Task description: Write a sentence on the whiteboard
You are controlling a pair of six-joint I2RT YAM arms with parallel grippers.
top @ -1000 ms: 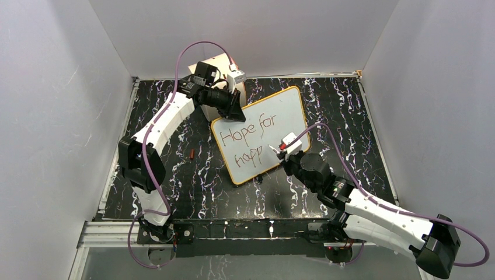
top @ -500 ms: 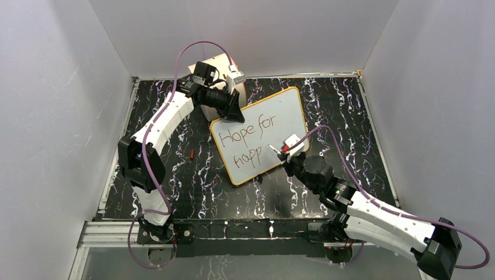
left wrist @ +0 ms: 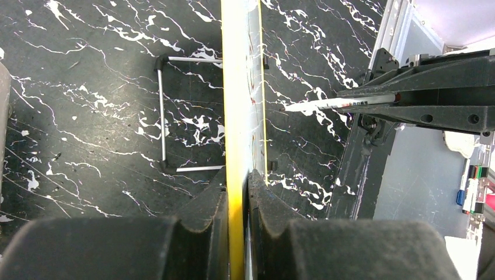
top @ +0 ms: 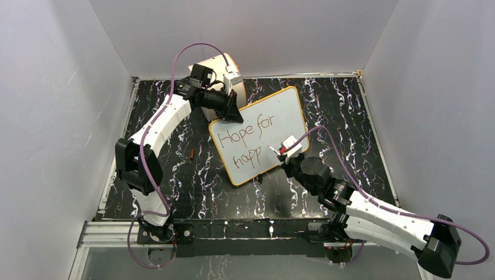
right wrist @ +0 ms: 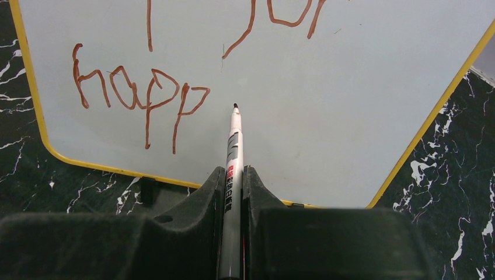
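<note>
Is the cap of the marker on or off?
Off. The marker, clamped in the right hand, shows a bare dark tip pointing at the whiteboard.

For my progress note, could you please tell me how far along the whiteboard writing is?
Done: the sentence reads "Hope for" above "happ" on the whiteboard. In hand: the left hand clamps the board's edge; the right hand holds the marker, tip just right of the last "p". Left: "happ" looks unfinished, so more lettering probably remains.
</note>
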